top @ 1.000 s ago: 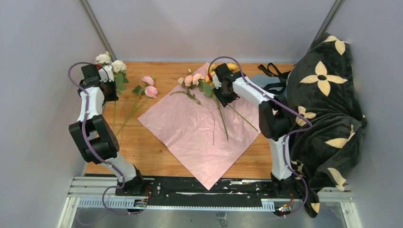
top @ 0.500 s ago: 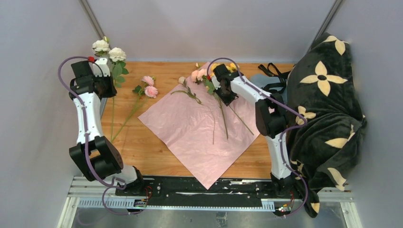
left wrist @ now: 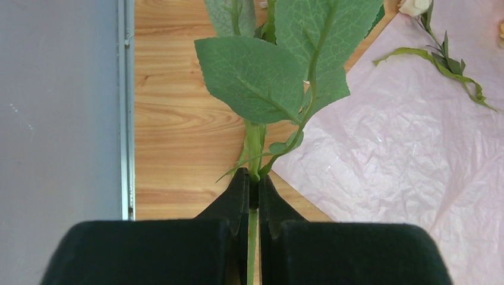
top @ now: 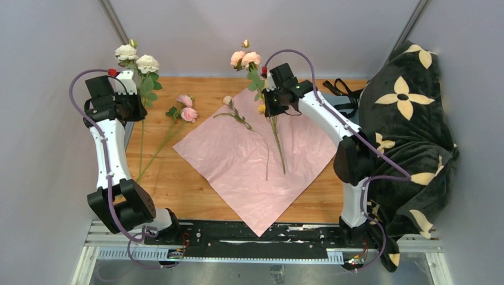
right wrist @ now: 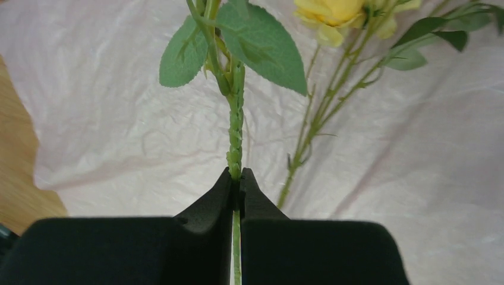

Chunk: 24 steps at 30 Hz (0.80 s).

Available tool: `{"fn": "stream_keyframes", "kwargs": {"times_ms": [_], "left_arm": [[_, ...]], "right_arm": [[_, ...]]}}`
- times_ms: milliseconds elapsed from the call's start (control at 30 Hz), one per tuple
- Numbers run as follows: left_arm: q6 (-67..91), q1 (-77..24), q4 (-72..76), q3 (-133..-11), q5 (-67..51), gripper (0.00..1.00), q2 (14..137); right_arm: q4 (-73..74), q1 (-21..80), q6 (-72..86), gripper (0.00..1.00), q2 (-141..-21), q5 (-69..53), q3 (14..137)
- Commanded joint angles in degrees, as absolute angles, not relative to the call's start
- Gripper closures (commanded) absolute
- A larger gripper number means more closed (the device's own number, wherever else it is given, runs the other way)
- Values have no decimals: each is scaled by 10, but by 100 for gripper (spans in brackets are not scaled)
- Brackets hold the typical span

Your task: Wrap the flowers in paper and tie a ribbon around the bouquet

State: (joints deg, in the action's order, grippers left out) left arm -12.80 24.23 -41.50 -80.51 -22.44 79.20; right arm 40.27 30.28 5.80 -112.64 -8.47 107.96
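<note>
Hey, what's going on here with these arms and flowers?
The left end effector is shut on the stem of the white flowers, held up at the far left. The right end effector is shut on the stem of the pink flowers, held above the far corner of the paper. A yellow flower lies on the paper, nothing is wrapped yet, and the ribbon sits untouched.

The paper (top: 249,172) is showing pale pink, the flowers (top: 245,58) are popping pink, white and yellow, and the blanket (top: 404,124) is rocking black with cream blossoms.

Right pincer (right wrist: 236,174) clamped on green stem (right wrist: 235,139), yellow bloom (right wrist: 333,15) beyond, pink paper (right wrist: 416,178) beneath
</note>
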Motion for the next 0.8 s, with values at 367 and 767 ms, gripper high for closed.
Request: {"fn": "stream_keyframes", "kwargs": {"times_ms": [367, 767], "left_arm": [[-126, 245, -433, -804, -266, 100, 764], [-38, 244, -427, -824, -567, 100, 747]], "right_arm": [[265, 326, 235, 94, -1218, -51, 1022], [299, 375, 119, 46, -1131, 37, 1060]]}}
